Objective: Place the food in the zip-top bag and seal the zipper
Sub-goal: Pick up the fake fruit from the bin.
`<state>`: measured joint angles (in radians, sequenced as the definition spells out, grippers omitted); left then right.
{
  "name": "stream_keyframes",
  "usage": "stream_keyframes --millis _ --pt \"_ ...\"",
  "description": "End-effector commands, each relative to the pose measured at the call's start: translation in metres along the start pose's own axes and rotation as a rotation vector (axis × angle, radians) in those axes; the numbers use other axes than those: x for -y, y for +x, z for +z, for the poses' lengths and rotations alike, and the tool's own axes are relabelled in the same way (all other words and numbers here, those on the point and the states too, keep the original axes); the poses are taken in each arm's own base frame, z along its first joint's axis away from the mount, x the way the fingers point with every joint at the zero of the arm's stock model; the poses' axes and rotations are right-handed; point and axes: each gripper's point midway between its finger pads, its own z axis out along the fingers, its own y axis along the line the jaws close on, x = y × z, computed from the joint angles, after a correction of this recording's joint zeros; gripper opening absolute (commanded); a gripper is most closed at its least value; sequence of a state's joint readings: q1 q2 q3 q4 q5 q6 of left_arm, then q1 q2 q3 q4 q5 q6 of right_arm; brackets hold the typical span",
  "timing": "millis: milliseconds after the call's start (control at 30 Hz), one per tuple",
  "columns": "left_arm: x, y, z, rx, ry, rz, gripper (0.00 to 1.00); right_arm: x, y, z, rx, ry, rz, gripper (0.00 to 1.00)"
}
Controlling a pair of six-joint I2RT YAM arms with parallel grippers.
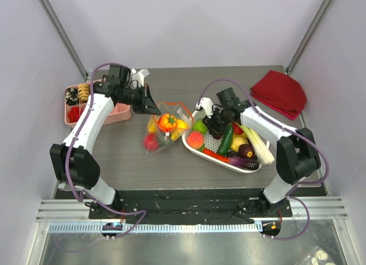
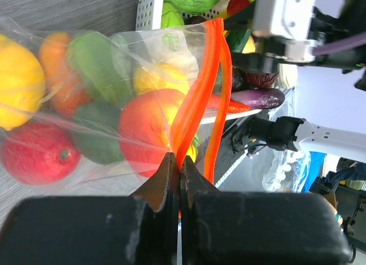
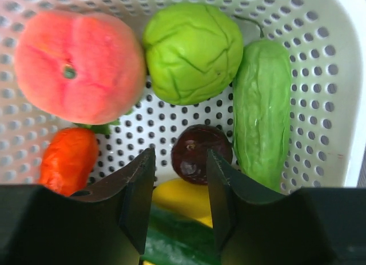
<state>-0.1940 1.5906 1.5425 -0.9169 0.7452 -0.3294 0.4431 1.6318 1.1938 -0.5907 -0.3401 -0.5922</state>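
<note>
The left gripper (image 2: 179,162) has its jaws pressed tight together on the thin red-orange plastic zipper strip (image 2: 200,88), right at the mouth edge of the clear crinkly zip-top bag (image 1: 166,128). The mouth is open: in the left wrist view the two sides of the strip bow apart above the pinch. The bag lies on the grey table (image 1: 137,162), between the pink compartment tray (image 1: 117,113) and the white perforated plastic basket (image 1: 197,148), with its mouth facing the basket.

A few pieces of glossy toy food are inside the bag: a round red one (image 2: 34,153), a yellow one (image 2: 20,82), an orange one (image 2: 151,125) and a dark green one (image 2: 94,59). There's a small white label (image 2: 170,41) on the bag with a greenish mark, too blurry to read.

The right gripper (image 3: 180,156) hangs low inside the basket with its jaws spread partway and nothing pinched between them. Right under the gap sits a small dark maroon round fruit (image 3: 197,153). Around it are a pink-orange peach (image 3: 77,65), a wrinkly light green ball (image 3: 191,51), a bumpy green cucumber (image 3: 263,111), an orange-red pepper-ish thing (image 3: 68,159) and a yellow piece (image 3: 183,199). A folded red cloth (image 1: 280,91) sits at the far right corner of the table.
</note>
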Motion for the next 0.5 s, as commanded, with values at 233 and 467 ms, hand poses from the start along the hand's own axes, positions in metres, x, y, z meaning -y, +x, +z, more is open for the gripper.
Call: stream_keyframes --millis 233,467 --pt "0.007 -0.008 -0.004 0.031 0.027 0.034 0.00 0.019 0.019 0.016 -0.121 0.061 -0.094 0.48" --pt "0.007 -0.010 -0.004 0.030 0.027 0.037 0.00 0.012 0.030 0.030 -0.176 0.038 -0.112 0.53"
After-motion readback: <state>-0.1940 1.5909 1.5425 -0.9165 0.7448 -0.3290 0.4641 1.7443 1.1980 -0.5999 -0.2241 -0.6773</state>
